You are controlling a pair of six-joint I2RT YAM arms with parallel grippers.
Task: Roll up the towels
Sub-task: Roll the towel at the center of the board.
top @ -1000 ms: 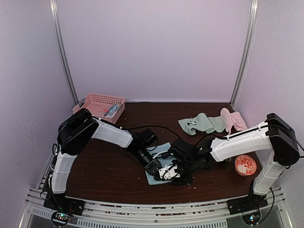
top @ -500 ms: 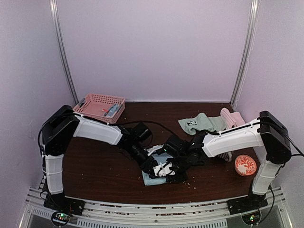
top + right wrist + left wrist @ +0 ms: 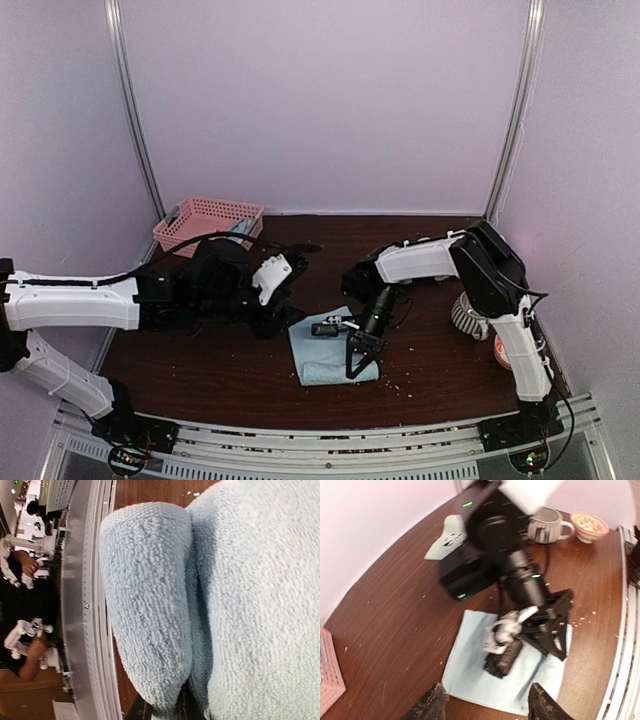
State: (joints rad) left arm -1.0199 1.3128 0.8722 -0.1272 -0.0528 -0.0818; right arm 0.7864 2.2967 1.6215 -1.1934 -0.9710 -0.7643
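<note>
A light blue towel lies partly rolled, from its near edge, on the brown table near its front edge. My right gripper points down onto the towel's near edge and is shut on a raised fold of the cloth. My left gripper hangs above the table left of the towel, open and holding nothing. A sage green towel lies farther back. In the top view the right arm hides it.
A pink basket stands at the back left. A striped mug and a red patterned bowl stand at the right. The metal rail runs just past the towel's near edge.
My left arm has pulled back to the left off the towel and its gripper has opened. My right gripper has shut on the towel's near edge, with that arm now reaching in from behind.
</note>
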